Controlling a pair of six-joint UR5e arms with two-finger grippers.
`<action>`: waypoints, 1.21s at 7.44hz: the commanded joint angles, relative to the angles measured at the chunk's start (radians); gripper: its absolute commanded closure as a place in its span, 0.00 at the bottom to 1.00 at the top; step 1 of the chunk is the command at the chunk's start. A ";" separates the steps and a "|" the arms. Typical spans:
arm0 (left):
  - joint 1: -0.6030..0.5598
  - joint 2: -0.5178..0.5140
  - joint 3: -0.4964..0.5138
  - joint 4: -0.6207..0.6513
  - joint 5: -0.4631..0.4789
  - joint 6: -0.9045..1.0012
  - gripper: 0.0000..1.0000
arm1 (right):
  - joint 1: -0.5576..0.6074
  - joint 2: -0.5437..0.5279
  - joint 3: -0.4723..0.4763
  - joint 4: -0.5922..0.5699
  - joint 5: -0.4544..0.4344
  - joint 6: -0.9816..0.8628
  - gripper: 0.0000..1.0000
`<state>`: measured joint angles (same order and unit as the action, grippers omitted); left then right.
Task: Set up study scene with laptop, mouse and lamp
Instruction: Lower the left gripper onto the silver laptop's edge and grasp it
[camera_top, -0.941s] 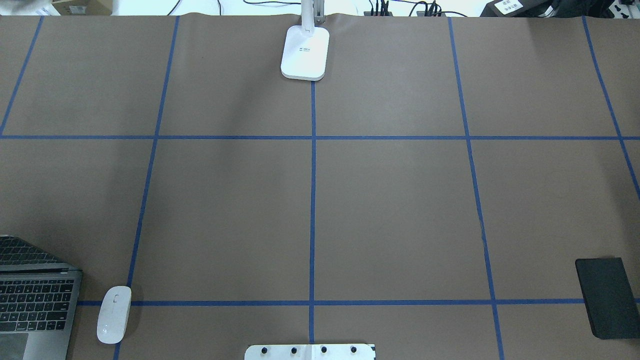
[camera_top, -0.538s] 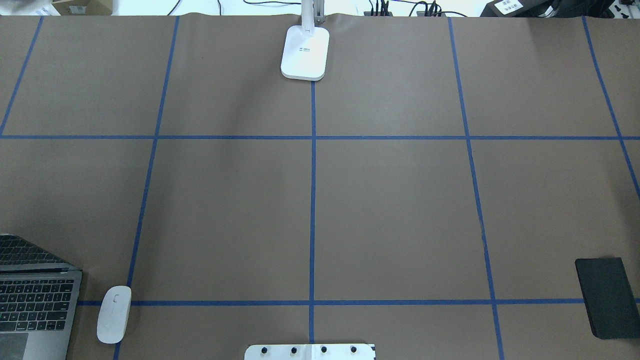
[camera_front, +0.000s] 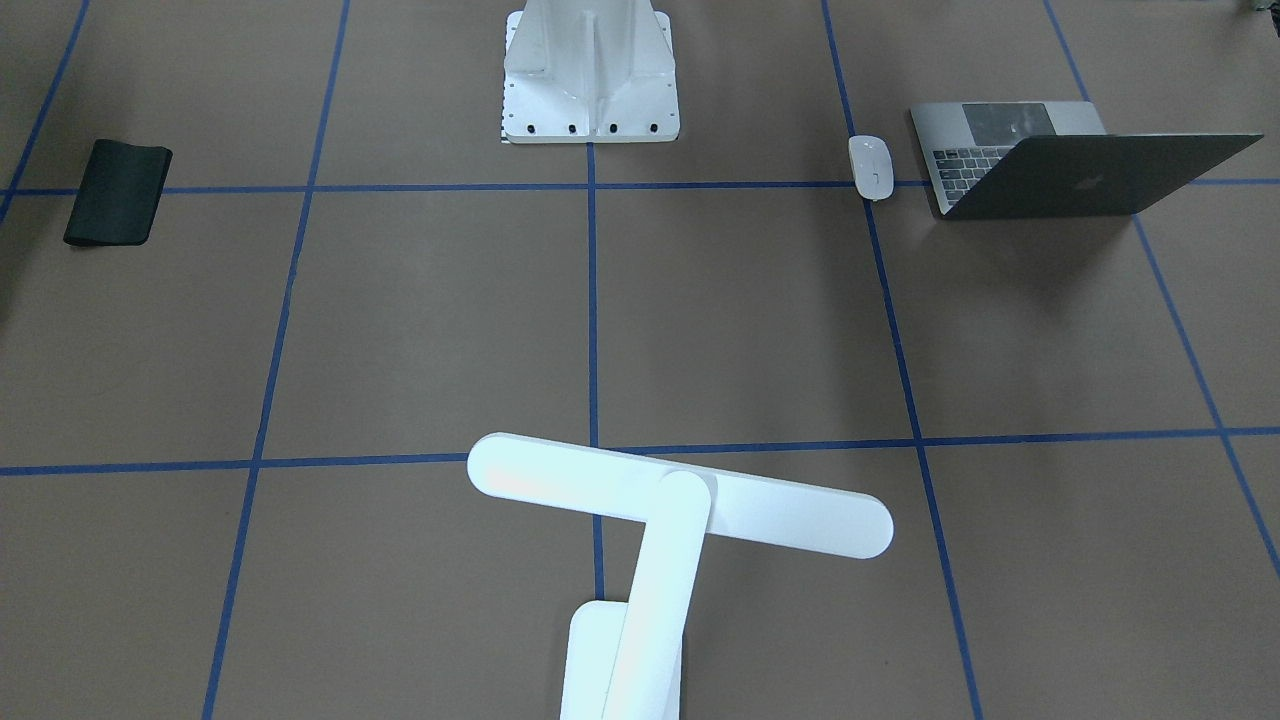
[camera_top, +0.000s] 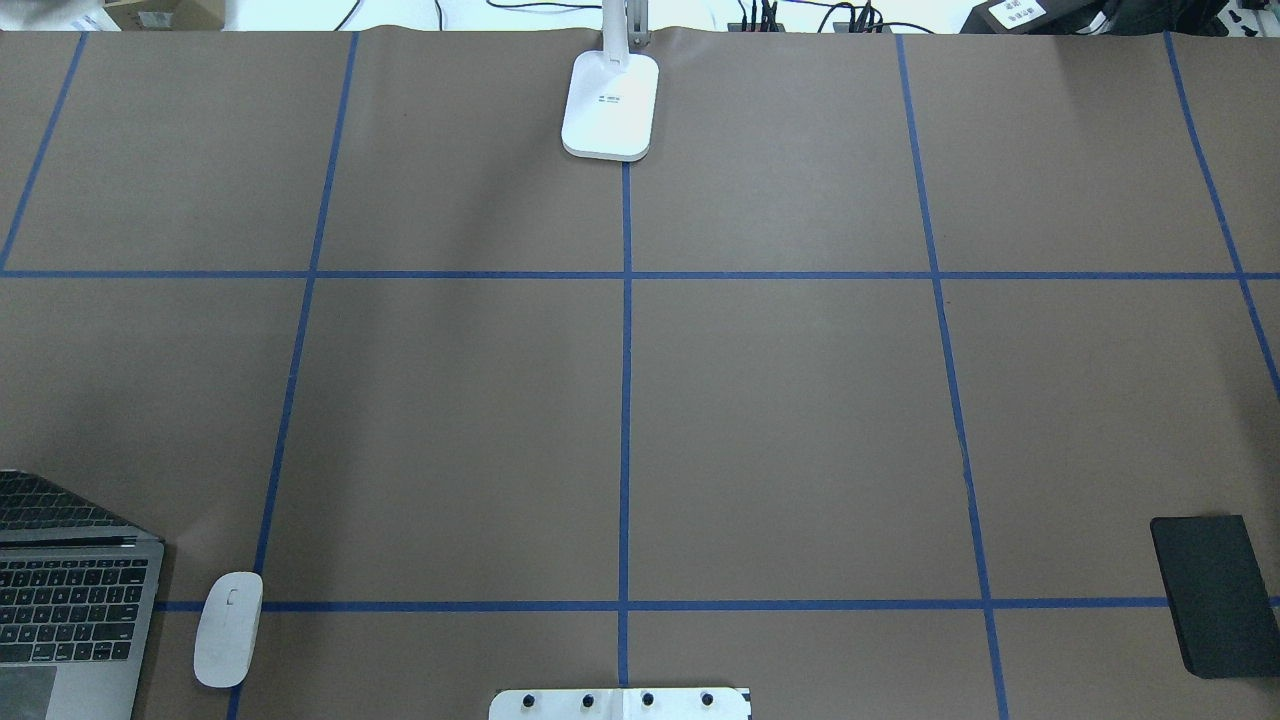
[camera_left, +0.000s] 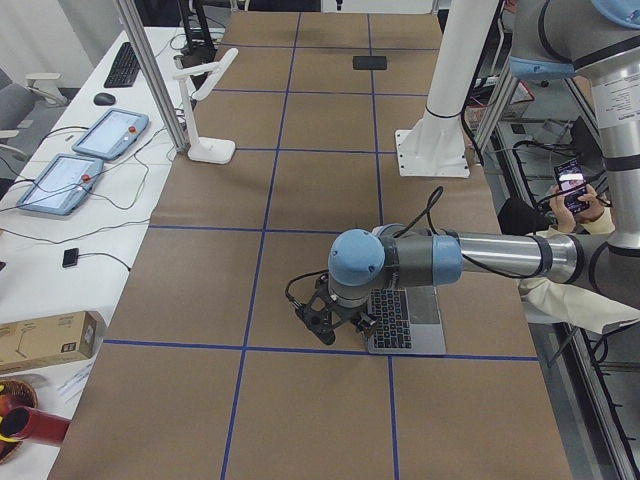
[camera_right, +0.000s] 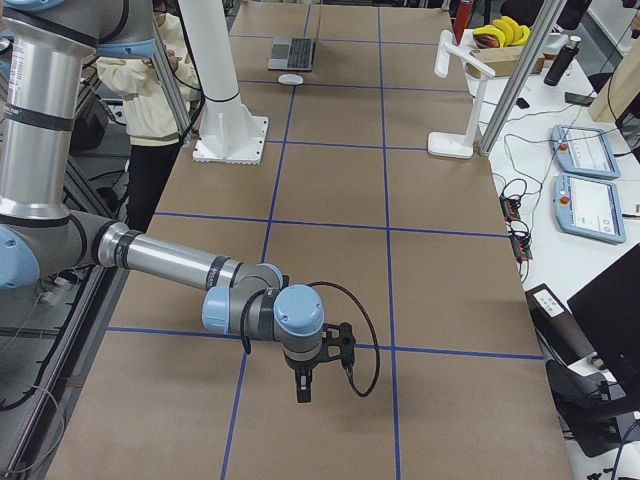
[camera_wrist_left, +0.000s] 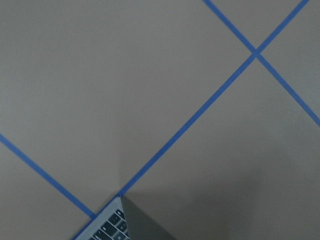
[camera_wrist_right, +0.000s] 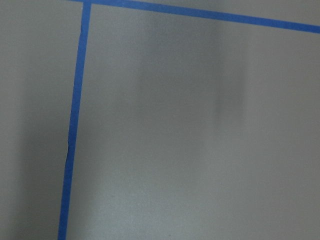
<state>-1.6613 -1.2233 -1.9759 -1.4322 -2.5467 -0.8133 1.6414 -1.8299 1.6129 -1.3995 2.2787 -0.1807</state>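
The laptop stands open at the table's near left corner, its lid raised. Just to its right lies the white mouse, on a blue tape line. The lamp has its base at the far middle edge, and its bar head reaches over the table. My left gripper shows only in the exterior left view, low beside the laptop; it is open. My right gripper shows only in the exterior right view, pointing down over bare table; it is open too.
A flat black mat lies at the near right. The white bolted pedestal stands at the near middle edge. Blue tape lines grid the brown table. A person with a phone stands behind the robot. Tablets and cables lie beyond the far edge.
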 joint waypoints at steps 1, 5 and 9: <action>0.072 0.005 -0.023 -0.004 -0.058 -0.201 0.00 | 0.000 -0.005 0.007 0.002 0.002 0.001 0.00; 0.185 0.004 -0.021 -0.072 -0.145 -0.527 0.00 | 0.000 -0.011 0.012 0.007 0.025 -0.002 0.00; 0.299 -0.001 -0.001 -0.074 -0.173 -0.609 0.00 | 0.000 -0.019 0.016 0.034 0.033 0.000 0.00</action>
<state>-1.3978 -1.2220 -1.9831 -1.5053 -2.7176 -1.4065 1.6414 -1.8462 1.6273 -1.3676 2.3094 -0.1797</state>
